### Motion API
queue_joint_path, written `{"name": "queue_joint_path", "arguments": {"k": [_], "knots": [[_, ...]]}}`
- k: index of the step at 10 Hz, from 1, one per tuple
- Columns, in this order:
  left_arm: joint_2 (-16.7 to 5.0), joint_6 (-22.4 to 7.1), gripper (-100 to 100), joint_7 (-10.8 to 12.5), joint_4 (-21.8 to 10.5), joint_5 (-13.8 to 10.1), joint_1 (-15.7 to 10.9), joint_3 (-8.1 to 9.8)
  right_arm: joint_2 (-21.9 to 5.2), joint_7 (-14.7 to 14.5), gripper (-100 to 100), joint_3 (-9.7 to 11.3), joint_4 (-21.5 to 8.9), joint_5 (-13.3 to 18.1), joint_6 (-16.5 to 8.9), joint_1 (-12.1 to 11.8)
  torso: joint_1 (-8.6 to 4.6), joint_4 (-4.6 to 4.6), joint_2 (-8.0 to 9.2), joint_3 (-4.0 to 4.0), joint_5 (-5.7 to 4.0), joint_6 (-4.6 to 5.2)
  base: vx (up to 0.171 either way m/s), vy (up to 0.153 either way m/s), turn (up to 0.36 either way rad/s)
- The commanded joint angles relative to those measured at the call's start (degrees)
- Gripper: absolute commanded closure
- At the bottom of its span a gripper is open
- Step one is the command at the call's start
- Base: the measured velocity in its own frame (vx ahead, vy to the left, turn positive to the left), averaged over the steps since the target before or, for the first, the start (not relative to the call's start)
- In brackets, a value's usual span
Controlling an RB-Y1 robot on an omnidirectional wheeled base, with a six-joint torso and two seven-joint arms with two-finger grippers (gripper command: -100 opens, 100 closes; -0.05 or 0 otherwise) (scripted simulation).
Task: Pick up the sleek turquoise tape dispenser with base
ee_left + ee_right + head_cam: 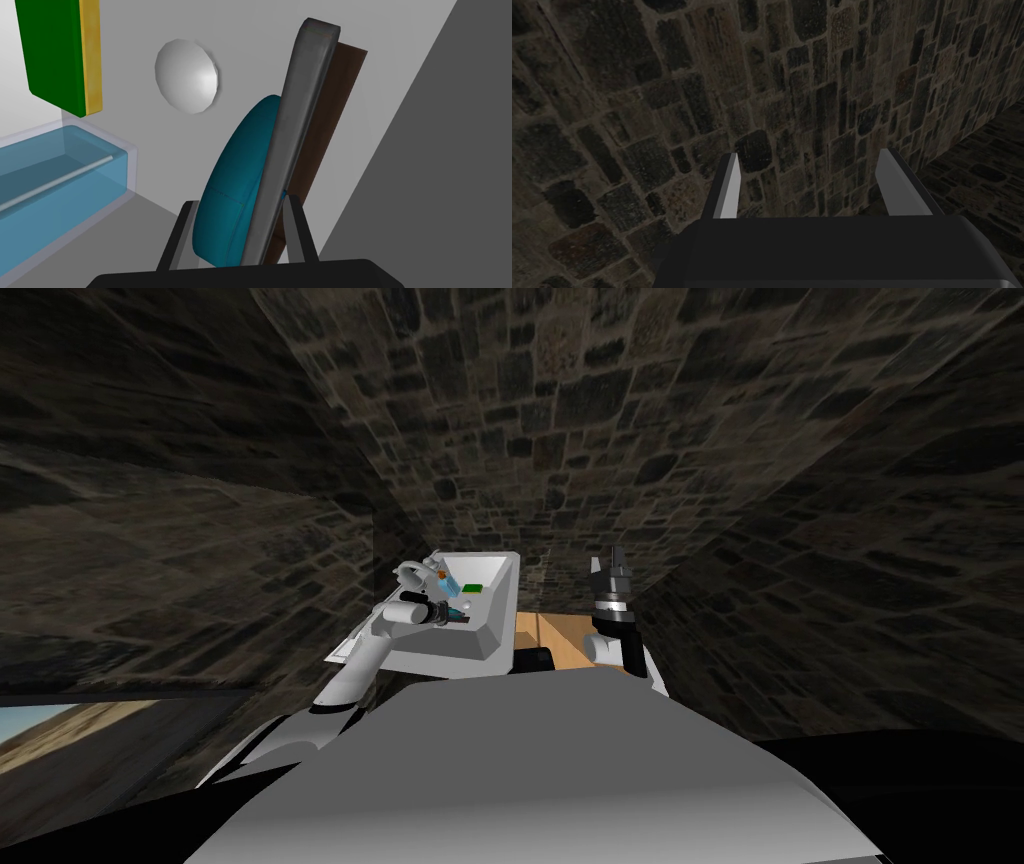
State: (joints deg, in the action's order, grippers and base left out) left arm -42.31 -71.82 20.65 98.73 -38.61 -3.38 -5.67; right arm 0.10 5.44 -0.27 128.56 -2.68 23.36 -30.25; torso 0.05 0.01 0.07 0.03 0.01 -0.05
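Down in the white sink (497, 633), item one: the tape dispenser (234, 165). It has a rounded teal body, a dark grey strip along one flank and a brown plate behind, and it is standing on end between the fingers of your left gripper (240, 200).

Grasp: both blades are pressing against its sides, one on the teal face and one on the grey-and-brown flank. They are sitting narrower than an idle spread, so you are clamping it low on the body. You cannot tell whether it is resting on the basin floor or hanging just clear of it.

Item two, neighbours: a green sponge (52, 50) with a yellow edge, a clear bottle of blue liquid (60, 170) and the round grey drain (187, 77) are lying beyond the dispenser, all apart from it.

Item three: your right gripper (809, 156) is idling beside the sink, over the wooden counter (562, 633). Its fingers are standing wide apart and gripping nothing.

Step in hand, as a judgement: the grasp is looking made and the lift is falling due.

Next move: it is calling for a straight rise out of the basin with the clamp held firm. The hold is sitting near one end, so the tall body may pivot. You should also be keeping it clear of the basin wall and the blue bottle.
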Motion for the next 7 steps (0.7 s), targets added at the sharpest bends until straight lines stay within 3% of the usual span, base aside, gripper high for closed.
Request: {"name": "queue_joint_path", "arguments": {"k": [1,4,6,7], "knots": [[-0.6,-0.9,100,0.5,1.8,-0.5,0.3,0.03,0.0,0.0,0,0.0,0.0,0.0,0.0,0.0,0.00,0.00,0.00,0.00,0.00,0.00,0.012,0.004,0.100],[-1.5,-2.8,100,1.6,5.0,-1.1,0.7,-0.06,0.0,0.0,0,0.0,0.0,0.0,0.0,0.0,0.02,0.01,-0.01,0.00,0.00,-0.02,0.017,0.005,0.079],[-1.5,-2.7,100,1.5,5.2,-1.1,0.9,-0.01,0.0,0.0,0,0.0,0.0,0.0,0.0,0.0,-0.01,0.02,0.01,0.02,-0.02,-0.01,0.005,0.002,0.021],[-1.6,-2.8,0,1.6,5.3,-1.2,0.9,0.01,0.0,0.0,0,0.0,0.0,0.0,0.0,0.0,-0.02,0.02,0.01,0.01,-0.02,0.01,0.000,0.000,0.000]]}}
